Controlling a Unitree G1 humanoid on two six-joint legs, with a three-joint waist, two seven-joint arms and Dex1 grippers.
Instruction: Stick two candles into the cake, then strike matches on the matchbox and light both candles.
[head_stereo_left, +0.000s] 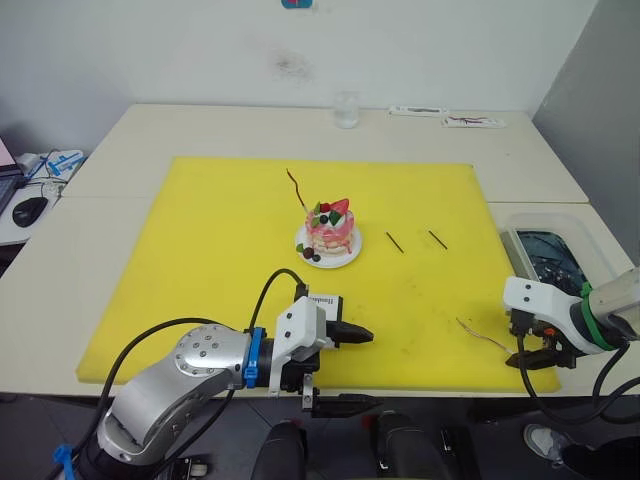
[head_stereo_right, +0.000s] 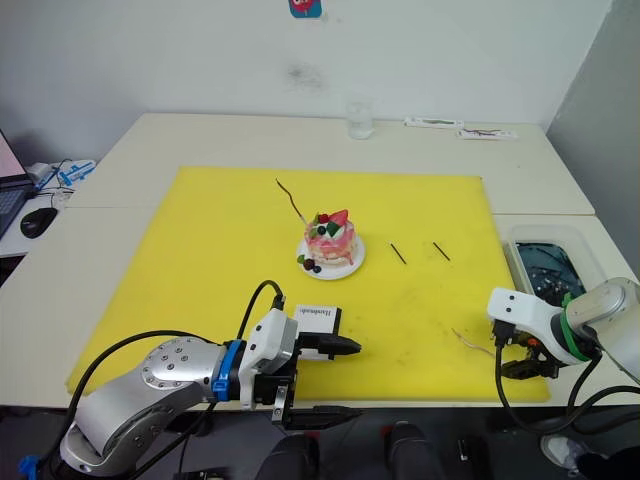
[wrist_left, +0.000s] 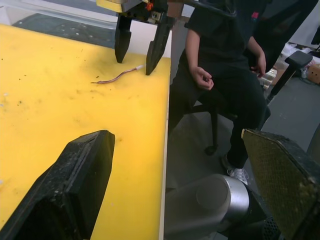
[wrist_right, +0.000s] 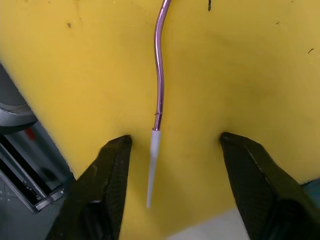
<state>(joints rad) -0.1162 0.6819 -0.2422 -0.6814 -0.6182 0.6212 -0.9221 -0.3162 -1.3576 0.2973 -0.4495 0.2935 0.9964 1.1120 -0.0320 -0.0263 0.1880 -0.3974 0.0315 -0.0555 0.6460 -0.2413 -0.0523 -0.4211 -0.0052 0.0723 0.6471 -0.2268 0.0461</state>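
Yellow foam mat (head_stereo_left: 230, 250); wavy thin candle (wrist_right: 159, 75) between spread right tool (wrist_right: 172, 165).

Pink cake (head_stereo_left: 329, 232), white plate (head_stereo_left: 345, 257), yellow mat (head_stereo_left: 220, 250), black matches (head_stereo_left: 394, 241).

Yellow mat (head_stereo_right: 200, 250) on pale table (head_stereo_right: 110, 170). Cake (head_stereo_right: 331, 240) at mat centre, dark red candle (head_stereo_right: 291, 200) stuck in, leaning to robot's left. Two matches (head_stereo_right: 397, 253) (head_stereo_right: 440, 251) right of cake. Matchbox (head_stereo_right: 318, 318) near front edge, below left gripper (head_stereo_right: 340, 378), fingers apart. Second candle (head_stereo_right: 470, 342) flat by right gripper (head_stereo_right: 528, 366). Glass (head_stereo_right: 359, 118) at rear.
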